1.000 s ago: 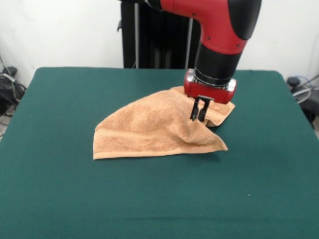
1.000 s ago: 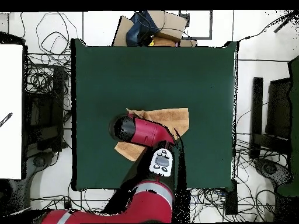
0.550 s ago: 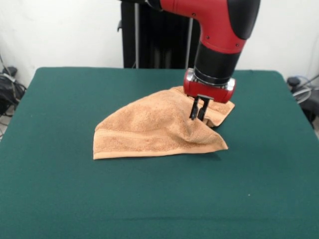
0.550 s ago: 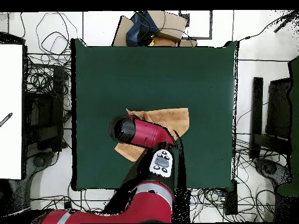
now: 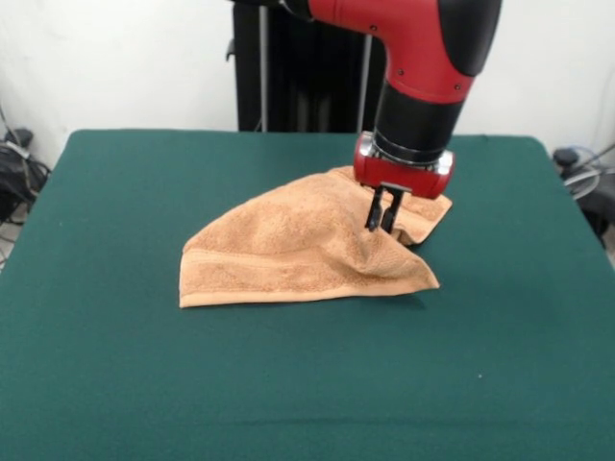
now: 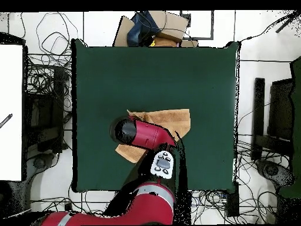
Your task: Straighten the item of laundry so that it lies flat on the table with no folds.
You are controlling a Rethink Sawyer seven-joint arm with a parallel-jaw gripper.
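Note:
The item of laundry (image 5: 288, 250) is an orange-tan towel lying folded and rumpled in the middle of the green table (image 5: 115, 384). Its right part rises in a tent-like peak. My gripper (image 5: 381, 227) stands over that peak, its two black fingers (image 5: 373, 213) pressed close together and shut on a pinch of the cloth. A striped hem runs along the towel's near edge. In the overhead view the towel (image 6: 173, 120) shows partly beside the red arm (image 6: 147, 134), which hides the gripper and the pinch.
Green table (image 6: 117, 76) surface lies open on every side of the towel. Cables and boxes (image 6: 154, 26) lie off the table's edges. The black pedestal (image 5: 307, 67) stands behind the far edge.
The gripper has held still with the pinched cloth; nothing has moved.

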